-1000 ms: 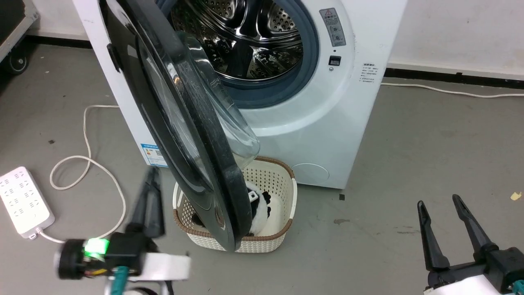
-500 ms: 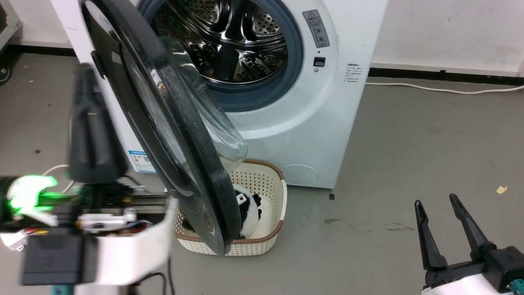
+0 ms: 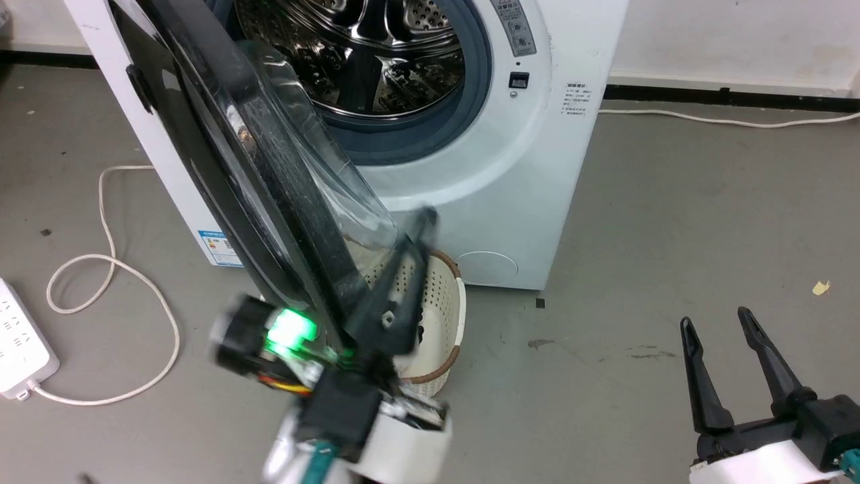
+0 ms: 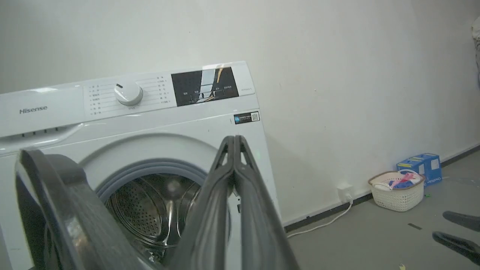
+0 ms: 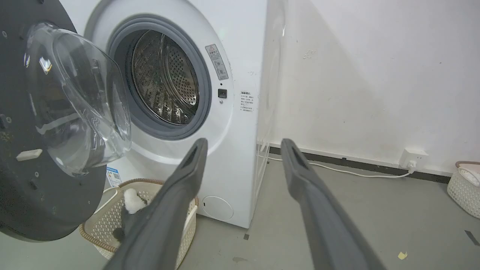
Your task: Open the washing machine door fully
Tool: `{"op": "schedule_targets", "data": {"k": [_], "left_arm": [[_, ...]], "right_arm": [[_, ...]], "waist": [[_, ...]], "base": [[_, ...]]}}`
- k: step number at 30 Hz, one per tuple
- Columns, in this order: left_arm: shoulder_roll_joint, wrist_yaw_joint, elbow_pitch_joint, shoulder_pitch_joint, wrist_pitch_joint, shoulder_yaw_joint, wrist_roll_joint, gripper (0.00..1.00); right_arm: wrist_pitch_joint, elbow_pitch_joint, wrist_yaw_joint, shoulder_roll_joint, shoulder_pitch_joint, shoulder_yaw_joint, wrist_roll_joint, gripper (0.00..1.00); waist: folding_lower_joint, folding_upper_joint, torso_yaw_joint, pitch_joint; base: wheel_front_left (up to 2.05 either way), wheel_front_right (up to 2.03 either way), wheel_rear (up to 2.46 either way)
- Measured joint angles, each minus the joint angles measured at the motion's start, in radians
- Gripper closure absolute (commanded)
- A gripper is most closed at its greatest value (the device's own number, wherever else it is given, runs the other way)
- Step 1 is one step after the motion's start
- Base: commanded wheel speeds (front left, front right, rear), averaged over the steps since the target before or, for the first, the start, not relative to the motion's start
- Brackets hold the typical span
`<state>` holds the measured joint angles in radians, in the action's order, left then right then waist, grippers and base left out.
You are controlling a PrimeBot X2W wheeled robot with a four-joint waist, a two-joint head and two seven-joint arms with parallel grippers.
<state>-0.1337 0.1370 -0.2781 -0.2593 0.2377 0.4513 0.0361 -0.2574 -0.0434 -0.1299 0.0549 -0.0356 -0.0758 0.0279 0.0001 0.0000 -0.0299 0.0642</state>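
Note:
The white washing machine (image 3: 510, 181) stands with its steel drum exposed. The washing machine door (image 3: 222, 175), a black disc with a clear glass bowl (image 5: 82, 101), hangs roughly half open with its rim toward me. My left gripper (image 3: 424, 216) is shut on nothing, blurred, and points up beside the door's inner face near the bowl's lower edge. I cannot tell whether it touches the door. In the left wrist view the shut left gripper (image 4: 234, 138) points at the machine, with the door rim (image 4: 56, 210) to its left. My right gripper (image 3: 717, 324) stands open at the lower right, well away from the door.
A cream basket (image 3: 447, 316) holding a black-and-white soft toy sits on the floor under the door. A white power strip (image 3: 20, 349) and its looped cable (image 3: 107, 269) lie at the left. Another basket (image 4: 397, 189) and blue boxes (image 4: 420, 165) stand by the wall.
My left arm swung from the outer, left side of the door around to its inner side in front of the basket. The head camera shifted. The door's angle and the right gripper look unchanged.

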Motion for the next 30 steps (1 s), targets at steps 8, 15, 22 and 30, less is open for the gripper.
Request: {"op": "schedule_targets", "data": {"k": [8, 15, 22, 30], "left_arm": [[0.033, -0.035, 0.252, 0.056, -0.031, 0.065, -0.077, 1.0], [0.037, -0.029, 0.434, 0.052, -0.03, 0.032, -0.122, 1.0], [0.055, -0.024, 0.502, 0.05, 0.0, 0.032, -0.135, 1.0], [0.052, -0.007, 0.504, 0.066, 0.015, 0.018, -0.153, 1.0]], "right_arm": [[0.0, 0.005, 0.0, 0.0, 0.002, 0.004, 0.007, 0.0], [0.0, 0.006, 0.0, 0.0, 0.009, 0.011, 0.007, 0.0], [0.0, 0.009, 0.0, -0.001, 0.009, 0.004, 0.008, 0.0], [0.0, 0.012, 0.0, -0.001, 0.006, 0.013, 0.009, 0.0]], "waist": [[0.0, 0.0, 0.005, 0.017], [0.0, 0.0, 0.031, 0.029], [0.0, 0.0, 0.102, 0.023], [-0.0002, 0.0, 0.224, 0.013]], "base": [[0.0, 0.0, 0.0], [0.0, 0.0, 0.0], [0.0, 0.0, 0.0], [0.0, 0.0, 0.0]]}}
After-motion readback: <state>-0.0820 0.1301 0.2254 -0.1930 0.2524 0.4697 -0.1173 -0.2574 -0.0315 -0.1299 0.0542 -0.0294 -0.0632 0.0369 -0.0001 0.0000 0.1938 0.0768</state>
